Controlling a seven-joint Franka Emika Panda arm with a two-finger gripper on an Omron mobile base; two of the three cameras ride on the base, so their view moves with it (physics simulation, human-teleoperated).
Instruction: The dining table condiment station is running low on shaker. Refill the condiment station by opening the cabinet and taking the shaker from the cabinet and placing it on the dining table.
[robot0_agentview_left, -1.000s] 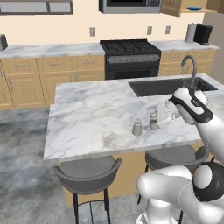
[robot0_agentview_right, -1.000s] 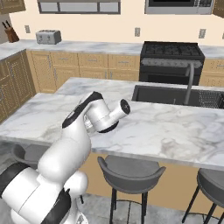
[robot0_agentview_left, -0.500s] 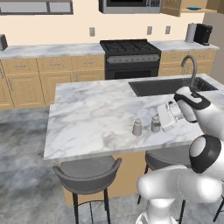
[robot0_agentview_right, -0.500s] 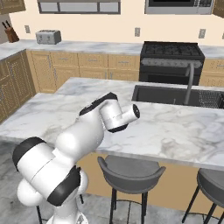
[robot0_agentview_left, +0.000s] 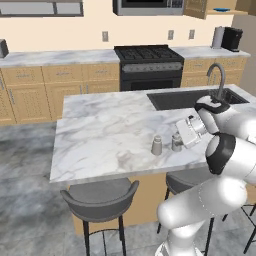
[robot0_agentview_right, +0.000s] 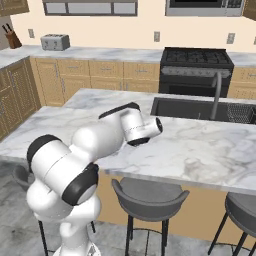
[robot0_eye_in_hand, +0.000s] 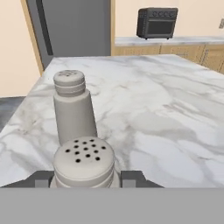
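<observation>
My pincer (robot0_eye_in_hand: 83, 178) brackets the shaker (robot0_eye_in_hand: 83, 162) near the dining table's (robot0_eye_in_hand: 166, 118) front edge; whether it grips, I cannot tell. A second shaker (robot0_eye_in_hand: 73, 106) stands just beyond.

White-grey veined marble tops the dining table (robot0_agentview_left: 100, 135). Two grey shakers: the near shaker (robot0_eye_in_hand: 83, 164) has a paler cap dotted with dark holes, as does the far shaker (robot0_eye_in_hand: 73, 107). The stools (robot0_agentview_left: 100, 197) are grey, the stove (robot0_agentview_left: 147, 65) black.

Even, bright rendered light; soft faint shadows; hand view slightly blurred.
</observation>
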